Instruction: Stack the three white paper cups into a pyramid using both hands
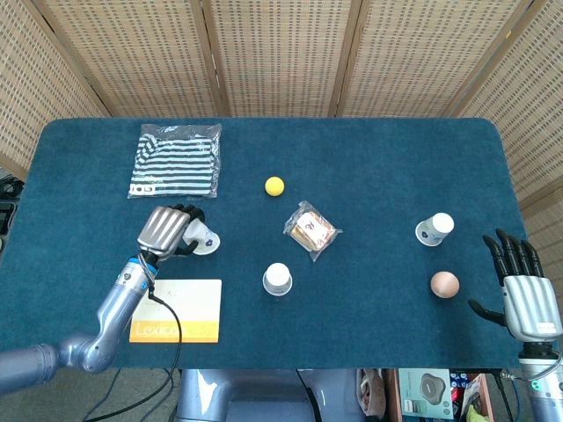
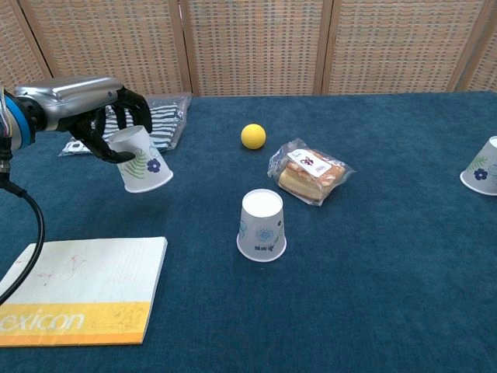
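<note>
Left robot hand [image 2: 101, 124] grips a cup [image 2: 142, 160] by its upper part, cup tilted and lifted off the surface [image 2: 373, 295]; fingers wrap the closed end, so the top is partly hidden. Arm cut off at the left edge in the chest view. Right robot hand [image 1: 521, 288] shows only in the head view, at the near right corner off the surface edge, fingers spread, holding nothing; wrist cut by the frame bottom.

Nearest: book [image 2: 78, 291], white with yellow band, near left, its corner cut off in the chest view; cover word only partly readable. Second cup [image 2: 262, 225] stands upside down near the centre, well apart from the held one. Egg [image 1: 444, 284] near the right hand, seen only from the head view. Third cup [image 1: 435, 229] upside down on the right, just beyond the egg; cut off at the right edge in the chest view. Wrapped sandwich [image 2: 310, 172] behind the centre cup; label too small to read. Yellow ball [image 2: 253, 136] further back. Striped bag [image 1: 176, 161] far left, partly hidden behind the left hand in the chest view. Wicker screen [image 1: 281, 53] at the back.
</note>
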Controlling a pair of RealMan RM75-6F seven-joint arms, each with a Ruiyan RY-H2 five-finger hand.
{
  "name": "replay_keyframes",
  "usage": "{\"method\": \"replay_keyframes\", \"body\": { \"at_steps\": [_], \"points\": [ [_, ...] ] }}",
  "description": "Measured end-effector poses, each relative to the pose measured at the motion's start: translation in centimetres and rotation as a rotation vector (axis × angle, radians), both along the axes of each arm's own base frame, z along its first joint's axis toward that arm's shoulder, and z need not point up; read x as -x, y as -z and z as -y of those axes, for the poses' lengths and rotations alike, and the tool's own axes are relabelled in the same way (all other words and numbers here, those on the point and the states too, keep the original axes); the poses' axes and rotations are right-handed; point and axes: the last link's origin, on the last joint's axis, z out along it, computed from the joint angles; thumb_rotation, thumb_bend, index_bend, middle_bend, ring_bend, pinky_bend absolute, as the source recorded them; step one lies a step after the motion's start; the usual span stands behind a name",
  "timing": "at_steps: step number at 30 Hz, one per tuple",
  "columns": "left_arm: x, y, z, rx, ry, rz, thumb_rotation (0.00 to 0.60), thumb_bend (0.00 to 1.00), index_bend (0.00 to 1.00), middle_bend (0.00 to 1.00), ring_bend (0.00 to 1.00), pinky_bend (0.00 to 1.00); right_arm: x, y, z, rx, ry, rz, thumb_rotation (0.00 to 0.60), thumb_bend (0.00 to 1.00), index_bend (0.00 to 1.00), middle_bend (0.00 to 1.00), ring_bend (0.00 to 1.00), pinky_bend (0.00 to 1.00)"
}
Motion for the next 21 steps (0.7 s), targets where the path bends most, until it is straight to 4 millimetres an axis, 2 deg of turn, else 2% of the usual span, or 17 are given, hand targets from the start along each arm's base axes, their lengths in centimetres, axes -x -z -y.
{"method": "replay_keyframes", "body": {
  "at_steps": [7,16,21],
  "points": [
    [-2.3,2.6,3.3,0.089,0.156,-0.026,0.6,0.36,0.39,0.42,0.37,0.48,-0.2,0.0,-0.3,-0.008,-0.008,0.001,0.6,0.0,0.0,0.0,0.0,0.0],
    [-3.4,5.8,4.5,0.1,0.222,-0.085,0.6,0.36,0.39,0.41,0.37,0.48,-0.1,-0.1,-0.4,-0.014,-0.003,0.011,0.6,0.0,0.0,0.0,0.0,0.0],
    [-3.8,6.7,4.7,0.091,0.243,-0.11,0.6,0.36,0.39,0.41,0.37,0.48,-0.1,-0.1,-0.4,-0.018,-0.003,0.015,0.6,0.0,0.0,0.0,0.0,0.0]
  ]
}}
